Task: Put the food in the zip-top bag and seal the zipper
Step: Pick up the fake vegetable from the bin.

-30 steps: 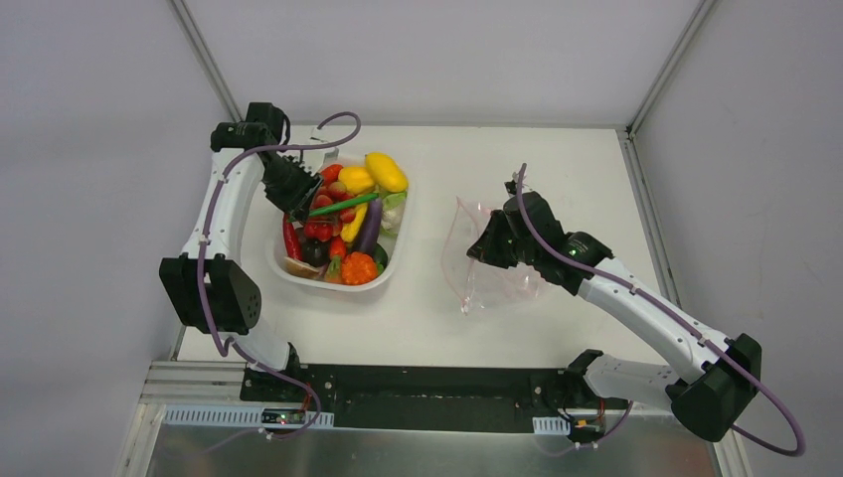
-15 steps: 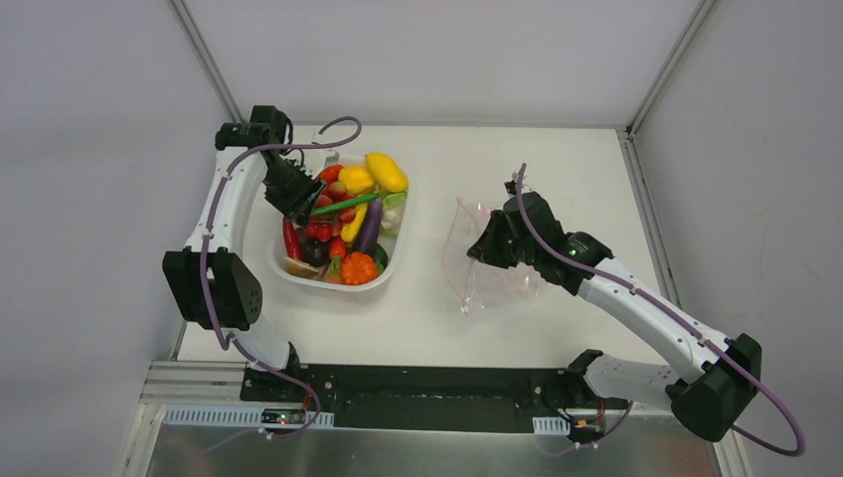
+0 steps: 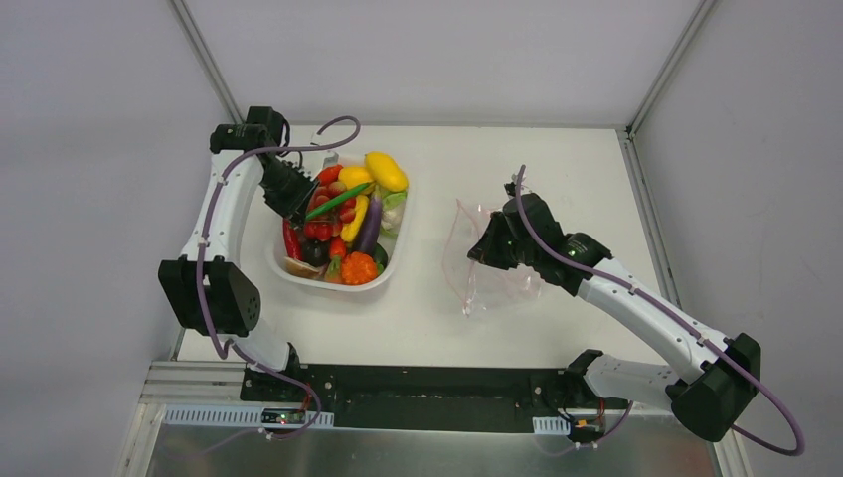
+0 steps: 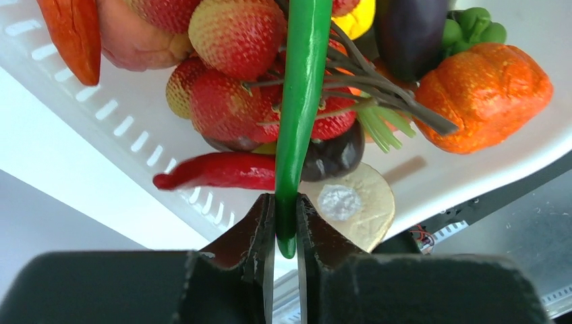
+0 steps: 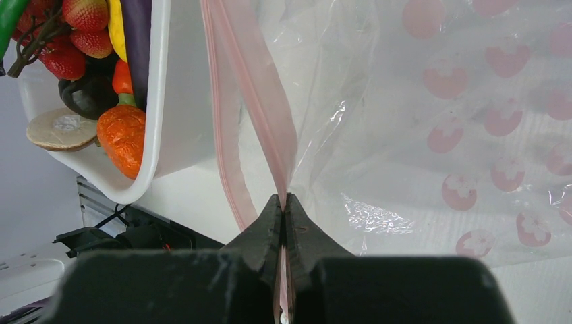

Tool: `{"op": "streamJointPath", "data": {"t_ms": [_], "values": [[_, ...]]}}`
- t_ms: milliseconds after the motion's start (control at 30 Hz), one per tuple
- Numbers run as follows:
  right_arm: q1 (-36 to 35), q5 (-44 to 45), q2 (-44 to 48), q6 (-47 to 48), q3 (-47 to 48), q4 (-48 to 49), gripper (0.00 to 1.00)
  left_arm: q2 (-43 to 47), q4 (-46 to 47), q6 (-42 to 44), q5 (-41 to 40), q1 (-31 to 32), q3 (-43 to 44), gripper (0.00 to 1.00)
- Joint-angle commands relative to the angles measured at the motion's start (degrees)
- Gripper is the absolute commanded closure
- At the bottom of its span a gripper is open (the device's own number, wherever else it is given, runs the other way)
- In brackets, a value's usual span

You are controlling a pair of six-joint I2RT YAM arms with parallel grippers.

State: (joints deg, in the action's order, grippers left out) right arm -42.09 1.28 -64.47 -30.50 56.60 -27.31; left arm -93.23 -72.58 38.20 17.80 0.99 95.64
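Robotics test cell, not a domestic setting. A white bench [image 3: 517, 328] is boxed in by plain grey panels [image 3: 99, 149] on aluminium posts [image 3: 204, 60], which stand behind and to either side of the left pincer [image 3: 301, 212] and the right pincer [image 3: 479, 250]. Nearer than both pincers, a black mounting rail [image 3: 427, 383] carries exposed circuit boards [image 3: 283, 417].

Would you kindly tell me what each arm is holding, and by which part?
The left gripper pinches the long green pepper at one end. The right gripper pinches the zip-top bag by its pink zipper strip.
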Motion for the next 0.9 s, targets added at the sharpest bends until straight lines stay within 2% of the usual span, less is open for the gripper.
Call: {"op": "streamJointPath", "data": {"t_ms": [0,233,500,600,700,767,867], "values": [[0.2,0.9,1.5,0.3,0.1,0.4,0.98,5.4,-4.9,1.0,3.3,-0.6,2.4,0.88],[0.2,1.2,1.8,-0.1,0.1,0.7,0.98,10.7,-8.5,-1.5,4.4,-0.6,3.7,0.9],[0.2,1.8,1.7,-0.8,0.3,1.6,0.98,17.6,-8.4,-5.9,0.5,-0.6,2.0,0.9],[0.2,2.3,1.8,-0.9,0.4,1.8,0.98,20.6,-7.9,-7.4,6.6,-0.6,1.9,0.91],[0.2,3.5,2.1,-1.4,0.6,2.1,0.99,23.9,-4.1,-11.0,16.6,0.4,0.6,0.91],[0.2,4.8,2.7,-2.0,0.3,2.8,0.99,27.2,0.0,-13.9,21.7,3.6,-1.9,0.92],[0.2,6.7,3.9,-2.9,-0.2,3.9,1.0,30.9,8.3,-20.3,22.7,12.9,-6.9,0.94]]}}
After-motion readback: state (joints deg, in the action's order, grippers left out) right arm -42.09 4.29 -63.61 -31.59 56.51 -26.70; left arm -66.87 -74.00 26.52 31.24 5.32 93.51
